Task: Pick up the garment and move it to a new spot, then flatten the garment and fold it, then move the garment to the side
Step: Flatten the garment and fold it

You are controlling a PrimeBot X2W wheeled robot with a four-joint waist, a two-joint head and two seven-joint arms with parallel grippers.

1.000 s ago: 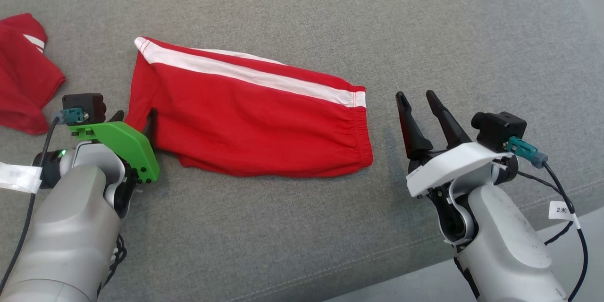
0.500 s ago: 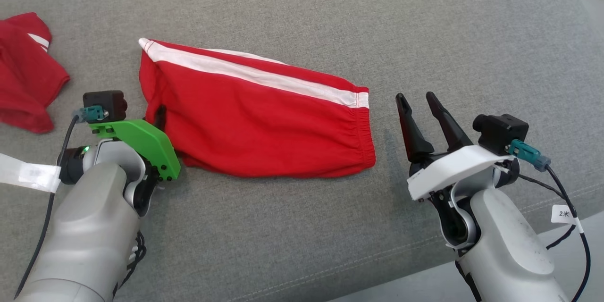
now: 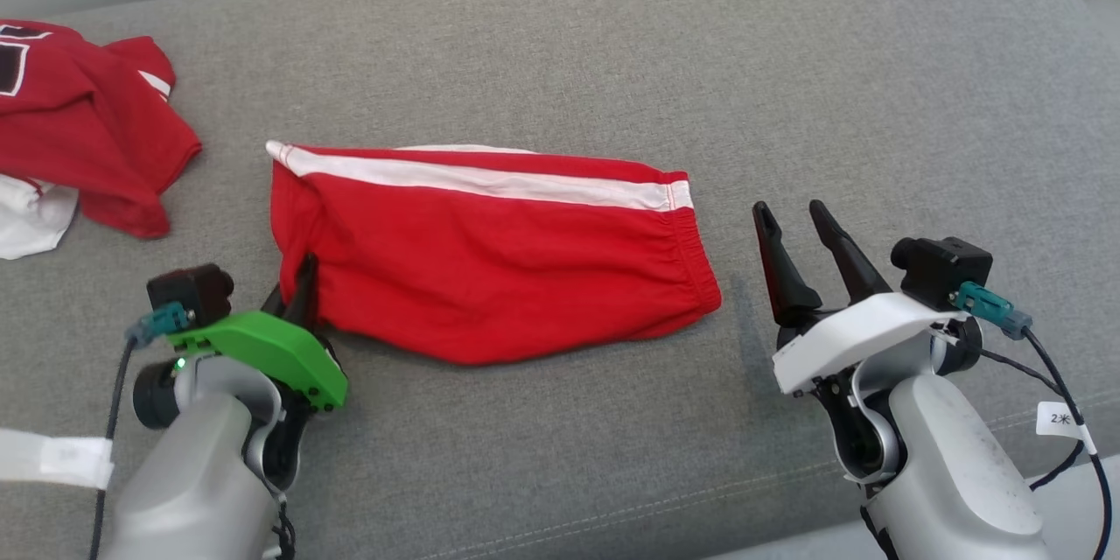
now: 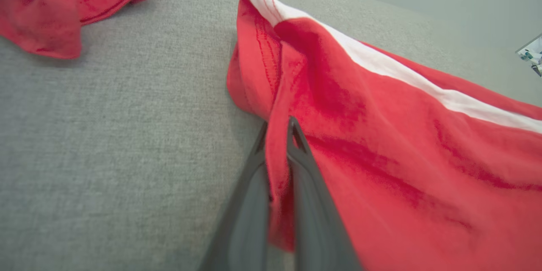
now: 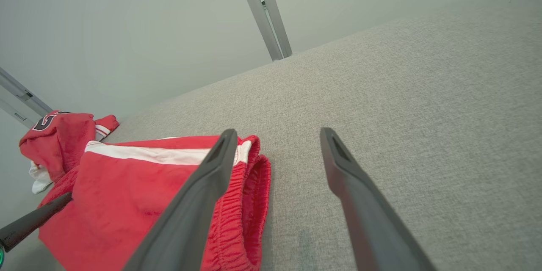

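The left wrist view shows what the head view hides: the left gripper (image 4: 277, 129) is pressed together, pinching a fold at the left edge of the red shorts (image 4: 381, 135). A second ago its fingers straddled that edge, spread. The shorts lie mid-cushion (image 3: 612, 44). The right gripper (image 3: 792, 219), spread, sits just right of the waistband (image 3: 691, 262). A red jersey (image 3: 79, 131) lies far left.

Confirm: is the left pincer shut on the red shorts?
Shut. The left pincer clamps a fold at the edge of the red shorts.

The left tool (image 4: 278, 123) has closed, pinching the garment's (image 3: 490, 271) left edge; the head camera has shifted.
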